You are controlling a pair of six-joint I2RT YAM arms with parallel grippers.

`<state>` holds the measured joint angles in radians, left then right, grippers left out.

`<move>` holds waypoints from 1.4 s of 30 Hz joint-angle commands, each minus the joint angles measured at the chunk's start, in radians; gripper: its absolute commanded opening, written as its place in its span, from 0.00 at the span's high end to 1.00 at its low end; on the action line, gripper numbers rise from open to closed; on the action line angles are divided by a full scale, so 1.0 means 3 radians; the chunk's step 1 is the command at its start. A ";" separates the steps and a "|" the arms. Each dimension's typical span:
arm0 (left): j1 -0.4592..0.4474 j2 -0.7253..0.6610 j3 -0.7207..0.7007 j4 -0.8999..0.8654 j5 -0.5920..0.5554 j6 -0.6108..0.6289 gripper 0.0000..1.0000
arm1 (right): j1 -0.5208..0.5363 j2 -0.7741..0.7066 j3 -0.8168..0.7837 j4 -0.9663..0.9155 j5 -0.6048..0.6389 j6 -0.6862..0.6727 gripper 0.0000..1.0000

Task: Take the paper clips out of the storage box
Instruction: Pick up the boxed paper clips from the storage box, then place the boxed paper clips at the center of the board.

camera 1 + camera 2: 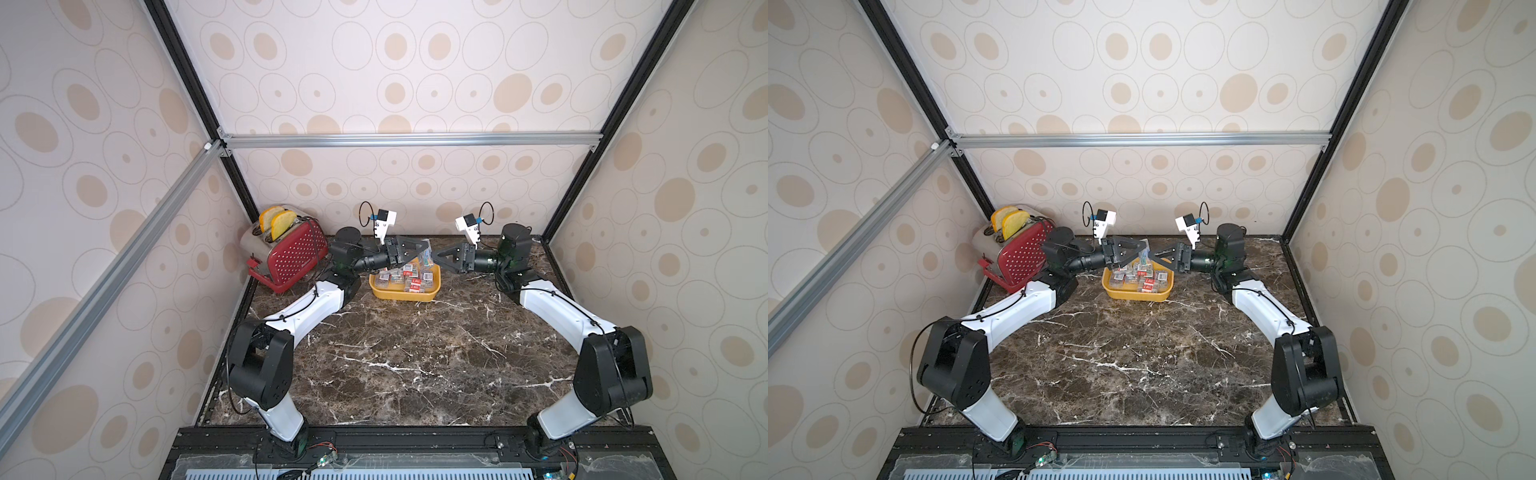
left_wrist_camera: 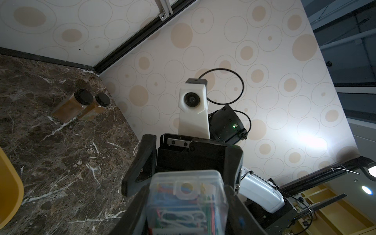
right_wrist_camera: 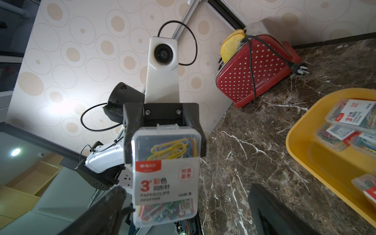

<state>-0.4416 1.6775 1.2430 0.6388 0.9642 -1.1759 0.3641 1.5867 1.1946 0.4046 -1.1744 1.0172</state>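
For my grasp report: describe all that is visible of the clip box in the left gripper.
The clip box is clear plastic, full of multicoloured clips, with a white-and-red label. The left gripper clamps one end, holding it off the table near the storage box; the open right gripper flanks its other end.

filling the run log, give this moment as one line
left gripper: shut on clip box, raised clear of storage box | right gripper: open, facing it | other clip boxes: in storage box

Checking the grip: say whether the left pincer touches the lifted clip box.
Touching: in the right wrist view, the left pincer clamps the clip box on both sides.
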 commanded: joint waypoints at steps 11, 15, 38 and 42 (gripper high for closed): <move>-0.0062 0.0125 0.0231 0.0334 0.0077 -0.0163 0.69 | 0.0186 0.0112 0.0123 0.0088 -0.0125 0.0045 0.24; -0.0060 0.0109 0.0198 0.0339 0.0088 -0.0160 0.69 | 0.0187 0.0111 0.0128 0.0088 -0.0115 0.0042 0.43; 0.0132 -0.0163 0.0241 -0.2068 -0.0506 0.1177 0.11 | 0.0593 -0.0469 0.0165 -0.3259 0.2709 -0.3262 0.88; 0.0032 -0.0084 0.0217 -0.2195 -0.0598 0.1315 0.12 | 0.0706 -0.0569 -0.0102 -0.3043 0.2956 -0.3329 0.89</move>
<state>-0.4114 1.6394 1.3003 0.0692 0.8200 -0.8680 0.5629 1.4391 1.1988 -0.4931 -0.4377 0.1127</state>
